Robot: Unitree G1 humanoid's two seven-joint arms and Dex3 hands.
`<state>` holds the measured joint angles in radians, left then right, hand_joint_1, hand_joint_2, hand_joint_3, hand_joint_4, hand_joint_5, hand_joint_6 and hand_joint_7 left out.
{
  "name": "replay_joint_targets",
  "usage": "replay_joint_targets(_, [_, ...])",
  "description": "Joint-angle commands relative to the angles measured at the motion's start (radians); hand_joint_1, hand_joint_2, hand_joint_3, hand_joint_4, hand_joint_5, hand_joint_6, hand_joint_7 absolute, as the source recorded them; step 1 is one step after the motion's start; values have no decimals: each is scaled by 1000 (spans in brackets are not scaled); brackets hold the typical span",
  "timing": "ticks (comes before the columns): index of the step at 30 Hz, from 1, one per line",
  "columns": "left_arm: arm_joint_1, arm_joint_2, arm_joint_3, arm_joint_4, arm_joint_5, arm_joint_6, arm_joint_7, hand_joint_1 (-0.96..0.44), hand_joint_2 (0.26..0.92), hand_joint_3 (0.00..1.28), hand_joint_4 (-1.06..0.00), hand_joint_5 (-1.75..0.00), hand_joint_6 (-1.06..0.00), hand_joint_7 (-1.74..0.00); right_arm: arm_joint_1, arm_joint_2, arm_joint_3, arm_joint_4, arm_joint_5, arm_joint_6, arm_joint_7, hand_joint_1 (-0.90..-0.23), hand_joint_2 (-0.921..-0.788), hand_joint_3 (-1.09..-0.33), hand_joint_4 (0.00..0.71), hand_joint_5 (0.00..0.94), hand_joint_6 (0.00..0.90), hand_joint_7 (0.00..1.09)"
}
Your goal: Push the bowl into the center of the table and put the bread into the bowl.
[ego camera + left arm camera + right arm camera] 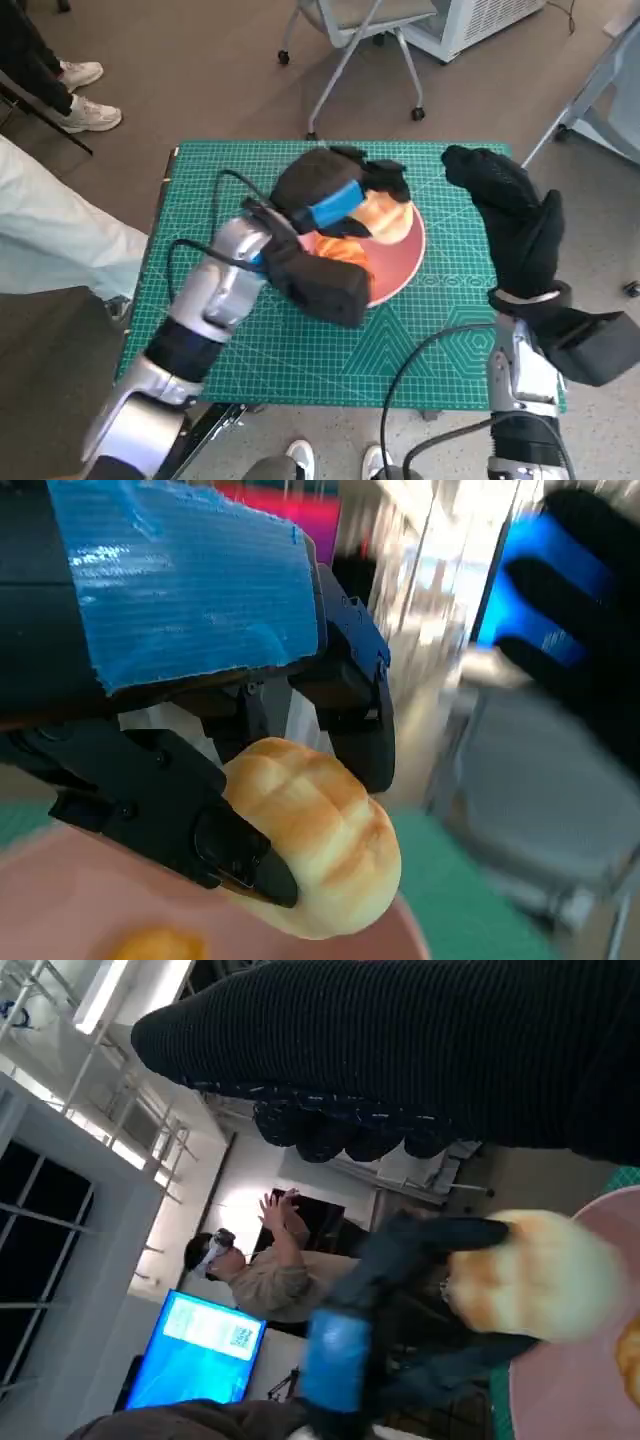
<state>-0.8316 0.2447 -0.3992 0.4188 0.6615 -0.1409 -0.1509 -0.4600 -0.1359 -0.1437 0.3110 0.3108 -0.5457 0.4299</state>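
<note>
Setting: green cutting mat (pixel 300 350) covering a small table, brown floor around it, a wheeled chair (pixel 350 30) beyond the far edge, and a person's legs and white shoes (pixel 85 95) at the far left.
Bowl: pink bowl (pixel 400 275) sits near the middle of the mat, so the pushing step looks done.
Bread: pale, ridged bread roll (pixel 320 835) is held over the bowl, just above its pink inside (pixel 60 900).
Left hand: black left hand (pixel 335 205) with blue tape on its back grips the roll, fingers (pixel 230 845) closed against its side.
Right hand: gloved right hand (pixel 510 225) is raised beside the bowl's right rim, holding nothing; the glove looks loosely extended, though the fingers hardly show.
Step in hand: placing the bread into the bowl.
Next move: judged from here, lower the roll a little and let the fingers part so it settles inside the rim.
Hard to make out: an orange item (pixel 155 945) already lies in the bowl, but its identity is unclear; the left arm covers much of the bowl from above; the right wrist picture is blurred, showing a person (pixel 270 1270) and a blue screen (pixel 200 1355) behind.
</note>
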Motion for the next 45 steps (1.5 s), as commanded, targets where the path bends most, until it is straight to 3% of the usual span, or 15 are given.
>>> replay_joint_targets(1, [-17, 1, -36, 5, 21, 65, -86, -172, 899, 53, -509, -481, -452, -442, 33, -9, -4, -9, 0, 17, 3, -708, -921, -851, 198, 1, 39, 530])
replay_joint_targets(3, [-13, 6, -47, -6, 24, 88, -124, -302, 906, 26, -399, -197, -409, -183, 34, -11, -6, -12, 0, 18, 2, -707, -921, -852, 198, 1, 39, 530])
replay_joint_targets(5, [-6, 13, -54, -18, 22, 99, -151, -383, 911, 17, -320, -101, -374, -94, 34, -13, -8, -11, 1, 18, 1, -704, -921, -852, 198, 1, 39, 531])
replay_joint_targets(14, [31, 28, -36, -9, -31, 59, -156, -650, 921, 72, -109, -4, -261, -3, 37, -11, -5, -26, -12, 17, -13, -690, -921, -853, 204, 3, 39, 530])
replay_joint_targets(18, [54, 51, -9, -11, -65, 14, -143, -748, 921, 237, -80, 0, -233, 0, 37, -13, -4, -48, -10, 31, -19, -689, -921, -841, 205, 3, 39, 529])
replay_joint_targets(22, [71, 71, 49, -40, -154, -5, -187, -790, 921, 404, -67, 0, -221, 0, 34, -17, -7, -58, -5, 40, -19, -697, -921, -828, 207, 4, 42, 526])
replay_joint_targets(27, [99, 88, 157, -129, -330, 21, -280, -780, 921, 561, -50, 0, -206, 0, 26, -18, -8, -69, -5, 45, -21, -709, -921, -818, 211, 5, 45, 523])
replay_joint_targets(32, [140, 85, 263, -218, -480, 32, -303, -762, 921, 701, -37, 0, -192, 0, 10, -19, -6, -76, -11, 50, -27, -717, -921, -814, 214, 6, 49, 518])
replay_joint_targets(40, [201, 17, 399, -335, -697, -29, -254, -795, 921, 865, -32, 0, -193, -3, -16, -24, 1, -113, -11, 65, -32, -719, -921, -813, 214, 5, 50, 514])
replay_joint_targets(45, [239, -49, 437, -377, -809, -105, -236, -808, 921, 836, -24, -1, -197, -6, -43, -27, 8, -152, -20, 88, -42, -719, -921, -820, 213, 4, 45, 518])
